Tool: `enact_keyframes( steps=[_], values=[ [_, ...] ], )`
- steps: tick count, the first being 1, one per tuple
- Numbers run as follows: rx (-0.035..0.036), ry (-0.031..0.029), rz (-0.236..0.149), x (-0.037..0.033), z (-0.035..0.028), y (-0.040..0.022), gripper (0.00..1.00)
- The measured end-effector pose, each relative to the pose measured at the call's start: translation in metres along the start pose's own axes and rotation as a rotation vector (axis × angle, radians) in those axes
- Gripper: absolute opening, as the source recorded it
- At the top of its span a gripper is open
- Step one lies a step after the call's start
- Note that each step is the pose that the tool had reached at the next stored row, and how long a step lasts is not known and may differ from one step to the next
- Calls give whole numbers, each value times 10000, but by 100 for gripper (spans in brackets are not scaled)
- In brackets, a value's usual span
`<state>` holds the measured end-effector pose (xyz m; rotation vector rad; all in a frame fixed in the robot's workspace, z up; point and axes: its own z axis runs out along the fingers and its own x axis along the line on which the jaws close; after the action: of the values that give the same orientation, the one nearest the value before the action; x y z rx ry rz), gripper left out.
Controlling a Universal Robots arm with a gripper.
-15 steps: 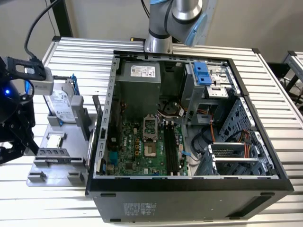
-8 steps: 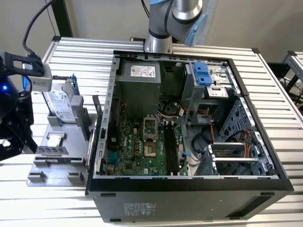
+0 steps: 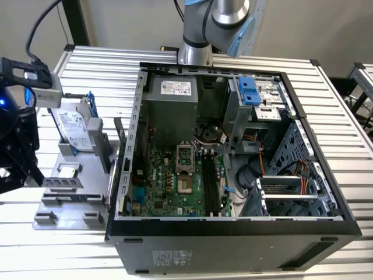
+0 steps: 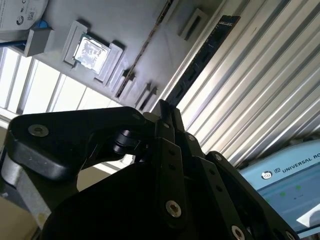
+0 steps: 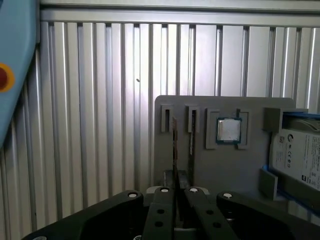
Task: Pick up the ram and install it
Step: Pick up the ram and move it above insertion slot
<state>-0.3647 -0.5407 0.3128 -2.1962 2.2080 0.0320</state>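
- We see the gripper (image 5: 177, 175) with its two black fingers (image 5: 161, 215) drawn close together. Only a dark sliver of a gap lies between the tips, and the ram is clamped there.
- The ram (image 5: 174, 145) is held in the gripper, up off the grey holder (image 5: 235, 175). The row of slots nearest the holder's edge that lies farthest from the hard drive (image 5: 300, 155) is empty.
- In the first wrist view the ram's thin upper edge runs straight out from the gap between the fingertips, in line with it. It ends near a slot block by the holder's short edge.
- In the second wrist view the ram (image 4: 205, 55) shows its dark face with a row of chips. It again leads away from the fingertips, along the holder's edge.
- A second thin stick (image 5: 192, 145) stands on edge in a slot of the holder, parallel to the ram. It lies between the ram and the small square silver chip (image 5: 228, 131), which sits in its own recess.
- In the exterior view the holder (image 3: 58, 210) lies on the slatted worktop (image 3: 338, 105), just beside the open computer case (image 3: 233, 245) on the exterior view's left.
- The gripper (image 3: 17, 151) hangs at that view's left edge, by the holder's outer edge.
- The ram is not in the black slots (image 3: 211, 186) of the motherboard (image 3: 169, 186) inside the case.
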Motion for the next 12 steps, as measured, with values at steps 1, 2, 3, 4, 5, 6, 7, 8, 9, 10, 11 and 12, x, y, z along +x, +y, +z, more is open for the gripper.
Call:
enact_keyframes(
  steps=[1,2,3,4,5,6,7,8,9,10,11,12],
  values=[
    [-1,0,0,0,-11,0,0],
    [0,0,0,-1,-22,0,0],
    [-1,1,0,-1,-34,0,0],
    [0,0,0,-1,-45,0,0],
    [0,0,0,-2,-57,-1,0],
    [0,0,-1,-2,-68,-1,0],
    [-1,1,0,-3,-81,0,0],
    [-1,0,-1,-3,-93,-1,0],
    [-2,1,0,-3,-106,0,0],
    [-1,1,-1,-4,-119,-1,0],
    [0,0,0,-4,-131,-1,0],
    [-1,1,-1,-5,-145,-1,0]
  ],
)
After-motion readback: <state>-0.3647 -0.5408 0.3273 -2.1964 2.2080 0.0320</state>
